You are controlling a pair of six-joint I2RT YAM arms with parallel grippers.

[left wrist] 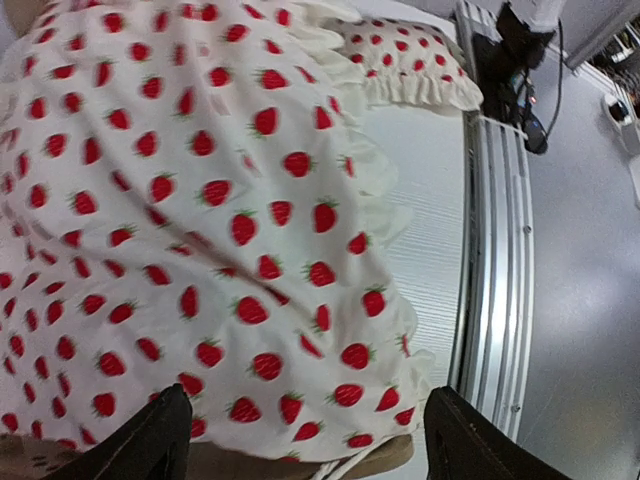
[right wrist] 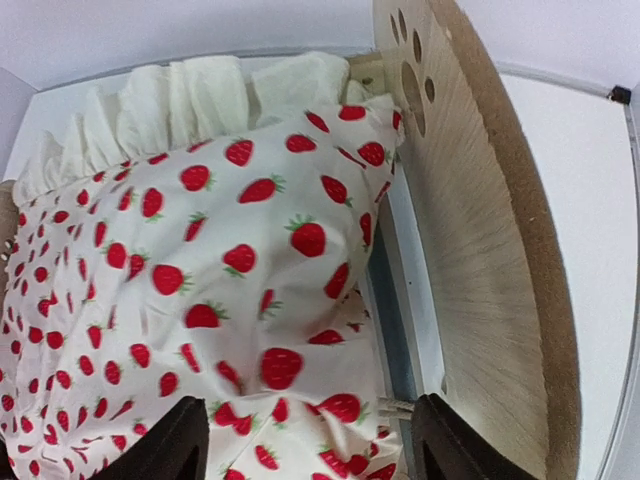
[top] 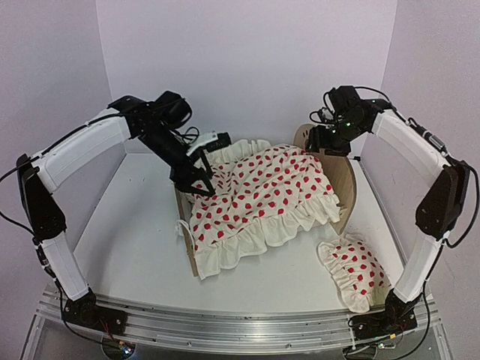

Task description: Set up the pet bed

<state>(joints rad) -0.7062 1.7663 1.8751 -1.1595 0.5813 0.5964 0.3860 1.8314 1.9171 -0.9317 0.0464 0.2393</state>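
While a cream strawberry-print ruffled blanket drapes the light plywood pet bed, its rounded paw-cutout headboard stands upright. The left gripper and right gripper are spread apart and empty.

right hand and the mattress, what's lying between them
The blanket, spread over the mattress under the right hand. The right wrist view shows it; only a blue mattress edge peeks out by the headboard.

Pet bed — plywood frame mid-table w/ paw-cutout headboard upright, R end — rest mostly covered.
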